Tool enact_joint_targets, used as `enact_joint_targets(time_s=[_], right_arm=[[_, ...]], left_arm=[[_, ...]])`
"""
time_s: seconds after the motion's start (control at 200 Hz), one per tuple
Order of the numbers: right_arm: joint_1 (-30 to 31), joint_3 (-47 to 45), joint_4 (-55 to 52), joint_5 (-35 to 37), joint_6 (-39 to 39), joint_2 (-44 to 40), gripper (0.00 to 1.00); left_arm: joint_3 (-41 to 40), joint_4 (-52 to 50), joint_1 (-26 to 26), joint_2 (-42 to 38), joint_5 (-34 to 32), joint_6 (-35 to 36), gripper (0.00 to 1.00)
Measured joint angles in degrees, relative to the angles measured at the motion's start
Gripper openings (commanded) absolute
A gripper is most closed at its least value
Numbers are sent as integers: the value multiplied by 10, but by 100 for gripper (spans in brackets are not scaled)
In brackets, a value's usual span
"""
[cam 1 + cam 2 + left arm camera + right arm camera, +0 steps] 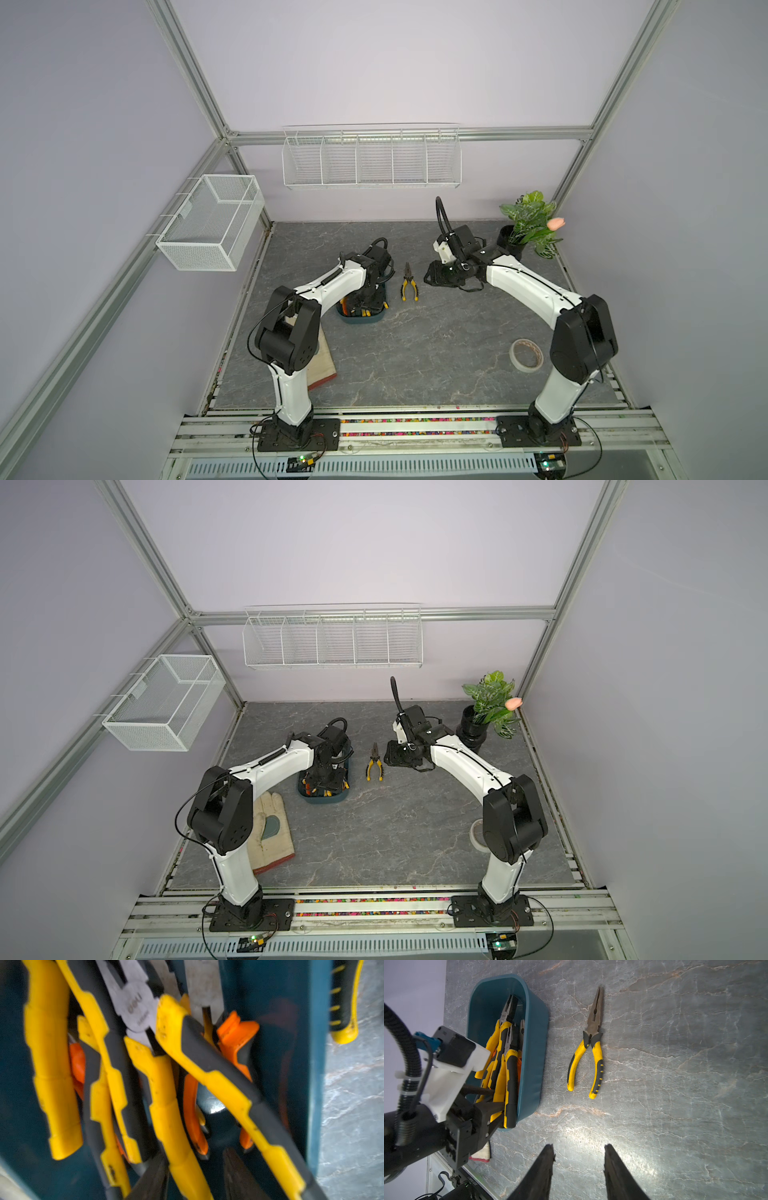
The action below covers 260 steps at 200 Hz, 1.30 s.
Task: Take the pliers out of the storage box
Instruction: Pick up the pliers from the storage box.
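Observation:
The dark teal storage box (360, 321) (325, 798) (534, 1043) holds several pliers (133, 1009) with yellow-and-black and orange handles. My left gripper (196, 1153) (488, 1099) reaches down into the box. It is open, its dark fingers (234, 1167) straddling one yellow handle (180, 1147) with a gap on one side. One yellow-and-black long-nose pliers (409, 282) (374, 763) (591, 1047) lies on the table just right of the box. My right gripper (432, 276) (578, 1147) hovers open to the right of that tool with nothing between its fingers.
A work glove (270, 829) lies left of the box under the left arm. A tape roll (525, 353) sits at the front right and a potted plant (528, 224) at the back right. A white mesh basket (208, 224) and a wire rack (370, 160) hang on the frame.

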Motion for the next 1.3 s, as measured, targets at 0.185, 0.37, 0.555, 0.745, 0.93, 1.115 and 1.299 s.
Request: enact_joint_targets(time_s=[0.185, 0.37, 0.555, 0.745, 0.93, 1.115, 1.299], right_arm=[[0, 0, 0, 0, 0, 0, 43], [0, 0, 0, 0, 0, 0, 43], [0, 0, 0, 1, 0, 0, 43], [0, 0, 0, 5, -1, 0, 42], [1, 9, -7, 5, -2, 0, 43], [8, 47, -16, -18, 13, 0, 48], [39, 104, -23, -45, 45, 4, 52]], left_arm=[[17, -15, 12, 0, -22, -13, 0], [16, -9, 6, 0, -23, -11, 0], [-14, 21, 5, -27, -32, -16, 0], [-69, 47, 0, -117, -47, -27, 0], [-118, 100, -4, -220, -69, -33, 0], [-193, 159, -38, -291, -102, -23, 0], [-264, 235, -120, -320, -183, -9, 0]])
